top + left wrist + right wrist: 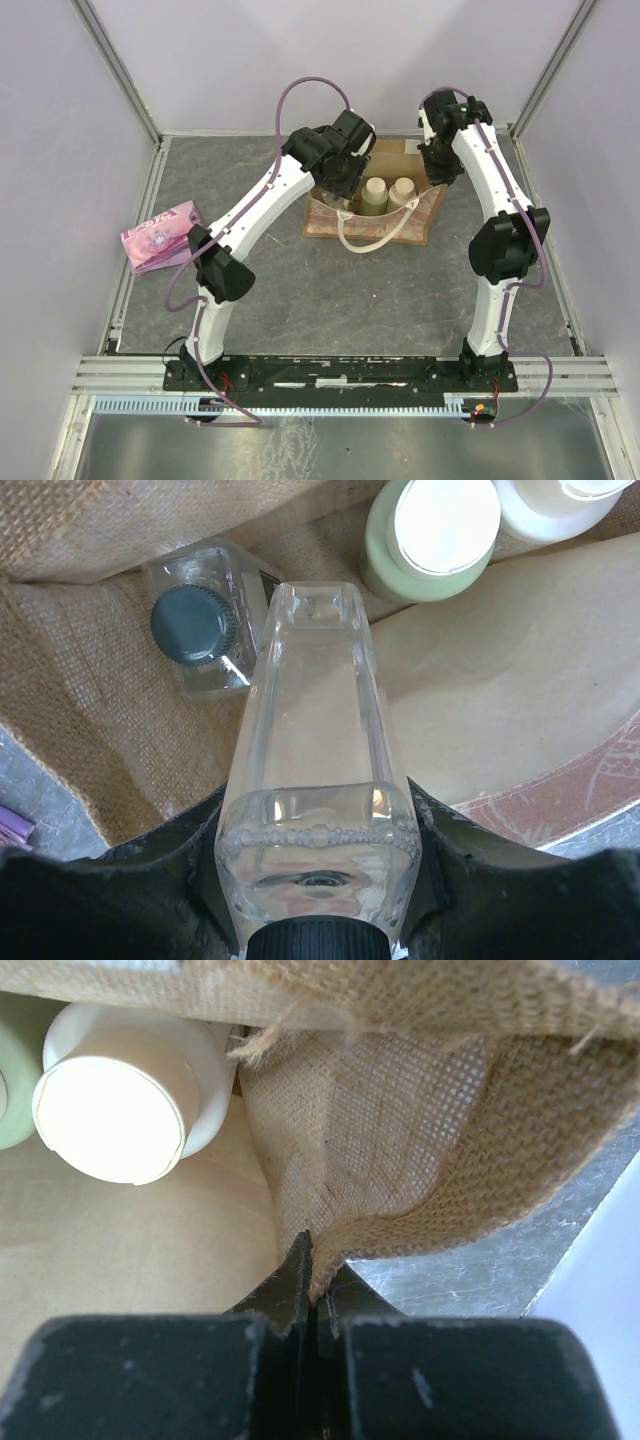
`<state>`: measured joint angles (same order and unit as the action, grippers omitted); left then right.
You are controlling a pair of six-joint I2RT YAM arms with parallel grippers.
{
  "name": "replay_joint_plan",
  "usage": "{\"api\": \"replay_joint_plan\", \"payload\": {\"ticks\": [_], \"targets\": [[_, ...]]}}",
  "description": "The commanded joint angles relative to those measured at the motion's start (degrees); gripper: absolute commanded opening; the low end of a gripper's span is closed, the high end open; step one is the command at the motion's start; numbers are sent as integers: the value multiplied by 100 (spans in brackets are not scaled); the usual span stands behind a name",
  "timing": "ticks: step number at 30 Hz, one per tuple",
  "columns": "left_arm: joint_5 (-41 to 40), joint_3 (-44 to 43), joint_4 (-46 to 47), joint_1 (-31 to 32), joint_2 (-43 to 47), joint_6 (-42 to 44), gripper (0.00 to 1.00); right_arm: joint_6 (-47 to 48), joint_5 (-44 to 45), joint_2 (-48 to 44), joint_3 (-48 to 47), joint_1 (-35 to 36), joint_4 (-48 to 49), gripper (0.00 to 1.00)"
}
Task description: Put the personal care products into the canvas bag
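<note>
From above, the left gripper (341, 172) hangs over one end of the boxy tan canvas bag (325, 223) with its pinkish front panel. The right gripper (438, 166) sits at the other end's rim.

Left wrist: the jaws, half spread, clamp a clear squarish dark-capped bottle (315, 730), base pointing into the bag. A second clear bottle (197, 628) lies just ahead-left and a yellow-green white-capped bottle (430, 535) stands ahead-right. Lower it between them, then release.

Right wrist: the jaws are closed, pinching the bag's rim, with a cream cylindrical bottle (125, 1090) ahead-left. A taut pinch holds the mouth wide.
</note>
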<state>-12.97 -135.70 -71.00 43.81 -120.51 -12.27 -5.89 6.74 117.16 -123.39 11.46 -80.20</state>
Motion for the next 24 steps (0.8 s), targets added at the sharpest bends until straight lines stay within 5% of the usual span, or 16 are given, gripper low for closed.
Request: {"api": "replay_joint_plan", "payload": {"ticks": [1,16,20,24], "targets": [[-146,-119,458,-8,24,337,3,9,-129,-153,107,84,171,0],[198,406,1833,-173,-503,437,7,56,-270,-183,41,193,246,0],[187,304,1832,-215,-673,476,55,61,-248,-171,79,216,233,0],[199,361,1891,-252,-614,474,82,68,-226,-155,79,216,233,0]]}}
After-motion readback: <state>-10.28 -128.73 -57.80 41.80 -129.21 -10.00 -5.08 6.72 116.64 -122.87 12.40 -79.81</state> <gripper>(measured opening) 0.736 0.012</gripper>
